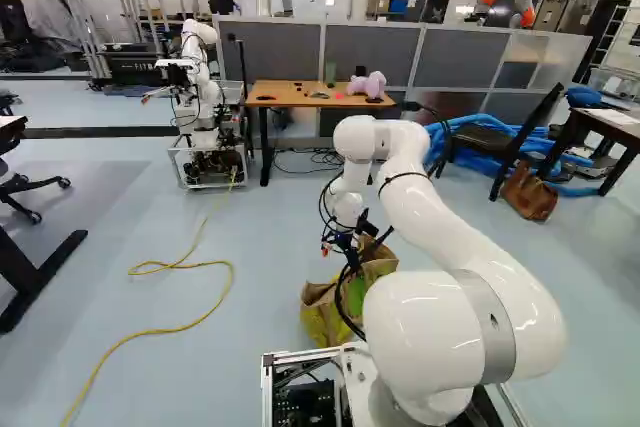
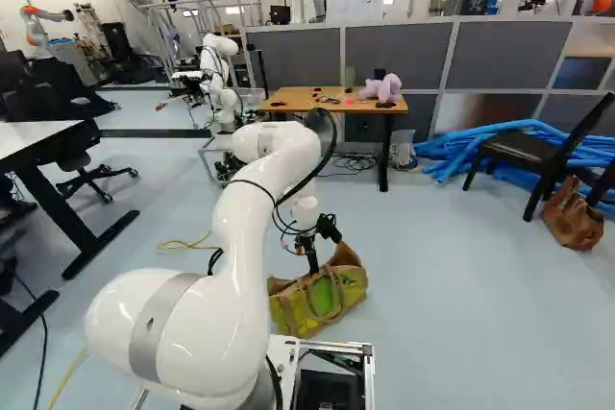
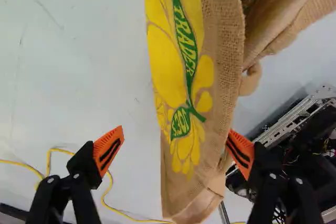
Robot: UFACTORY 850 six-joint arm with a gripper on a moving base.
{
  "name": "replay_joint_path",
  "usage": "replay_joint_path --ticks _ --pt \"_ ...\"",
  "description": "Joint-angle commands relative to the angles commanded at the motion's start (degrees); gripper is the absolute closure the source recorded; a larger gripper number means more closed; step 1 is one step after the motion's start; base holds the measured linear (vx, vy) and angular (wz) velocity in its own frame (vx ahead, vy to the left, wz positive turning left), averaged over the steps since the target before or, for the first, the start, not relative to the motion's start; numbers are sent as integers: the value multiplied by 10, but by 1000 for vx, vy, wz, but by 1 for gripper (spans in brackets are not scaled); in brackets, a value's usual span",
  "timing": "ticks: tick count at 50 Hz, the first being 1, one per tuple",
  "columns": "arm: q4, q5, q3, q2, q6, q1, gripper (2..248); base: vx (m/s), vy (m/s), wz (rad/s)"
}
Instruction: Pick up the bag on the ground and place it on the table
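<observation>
At the far left of the left base view, an office chair (image 1: 22,192) stands on the floor beside a dark desk foot (image 1: 40,277). A yellow cable (image 1: 178,266) loops across the floor, and beyond it stands another robot (image 1: 200,82), white, on its own framed base.

Next comes the wooden table (image 1: 280,94), near grey partition panels (image 1: 372,52). It carries a small black item (image 1: 265,98) near its front left corner, a pinkish-purple plush toy (image 1: 367,84) towards its right edge, and another dark item (image 1: 374,101) at its front right corner.

The burlap bag (image 2: 322,304), printed yellow and green, is on the floor ahead of the base, well short of the table's front edge. Above it reaches the gripper (image 2: 313,264), fingers spread wide. The wrist view shows a side of the bag between them: one orange pad (image 3: 109,149) is clear of the cloth, while the other overlaps its edge, contact uncertain. The white arm (image 1: 450,222) curves back from there.

Farther right are blue tubes (image 1: 440,142), a black chair (image 1: 492,139) and a brown bag (image 1: 529,193) on the floor.
</observation>
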Motion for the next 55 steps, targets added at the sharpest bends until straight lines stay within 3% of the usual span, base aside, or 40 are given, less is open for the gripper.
replay_joint_path --ticks 55 --pt "0 0 -119 -122 0 0 3 0 0 0"
